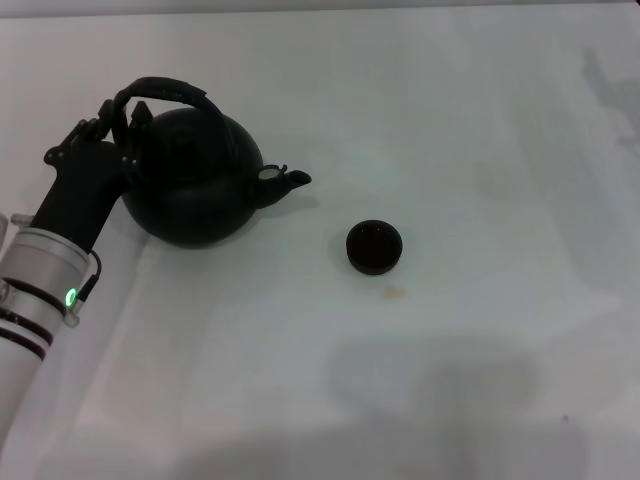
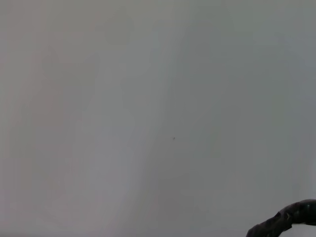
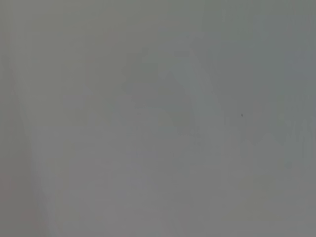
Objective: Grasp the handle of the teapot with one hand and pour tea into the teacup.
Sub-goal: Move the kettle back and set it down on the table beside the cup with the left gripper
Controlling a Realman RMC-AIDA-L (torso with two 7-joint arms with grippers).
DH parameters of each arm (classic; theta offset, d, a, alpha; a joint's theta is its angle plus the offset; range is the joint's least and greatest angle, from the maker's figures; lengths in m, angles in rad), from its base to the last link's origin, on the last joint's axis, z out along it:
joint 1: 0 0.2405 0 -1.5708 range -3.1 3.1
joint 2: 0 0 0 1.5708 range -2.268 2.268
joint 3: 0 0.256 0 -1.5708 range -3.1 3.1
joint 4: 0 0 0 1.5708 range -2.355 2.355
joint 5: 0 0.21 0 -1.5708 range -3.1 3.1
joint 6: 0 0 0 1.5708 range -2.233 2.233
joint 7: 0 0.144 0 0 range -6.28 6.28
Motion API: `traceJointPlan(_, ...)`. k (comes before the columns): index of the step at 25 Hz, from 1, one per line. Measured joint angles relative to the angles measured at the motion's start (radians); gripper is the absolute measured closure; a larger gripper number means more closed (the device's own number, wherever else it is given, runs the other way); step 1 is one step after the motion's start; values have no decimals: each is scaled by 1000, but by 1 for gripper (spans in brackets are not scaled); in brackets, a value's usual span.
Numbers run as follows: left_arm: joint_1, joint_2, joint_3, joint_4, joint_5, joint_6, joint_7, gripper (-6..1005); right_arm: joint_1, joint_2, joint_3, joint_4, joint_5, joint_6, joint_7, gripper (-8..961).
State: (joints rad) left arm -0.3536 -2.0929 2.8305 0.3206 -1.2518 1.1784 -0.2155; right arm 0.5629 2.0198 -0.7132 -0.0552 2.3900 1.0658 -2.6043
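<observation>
The black teapot (image 1: 195, 180) stands on the white table at the left, its short spout (image 1: 290, 180) pointing right toward the teacup. Its dark arched handle (image 1: 165, 90) loops over the top, and a short piece of it also shows in the left wrist view (image 2: 289, 219). My left gripper (image 1: 115, 120) is at the handle's left end, right against the teapot's left side. The small black teacup (image 1: 375, 247) sits upright on the table, to the right of the spout and a little nearer to me, apart from it. My right arm is out of view.
The white table (image 1: 480, 120) stretches to the right and toward me from the cup. A small brownish stain (image 1: 397, 293) lies just in front of the cup. The right wrist view shows only plain surface.
</observation>
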Motion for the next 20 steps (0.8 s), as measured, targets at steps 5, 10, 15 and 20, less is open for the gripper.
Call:
traceJointPlan(5,1,1,0,7,-11,5,-3,554,0,-1,1,0,0,-1,9,88)
traceJointPlan(10,19,6,0,19,-13,22,-3,446,-2,-1,3,0,0,-1,9,88)
traceJointPlan(15,58,8,9,23,-3,60,-4,316,-3,-1,4,0,1,-2,9,88)
traceJointPlan(20,106,10,11,24,44,106,-14,135,-3,-1,2,0,0,-3,9,88)
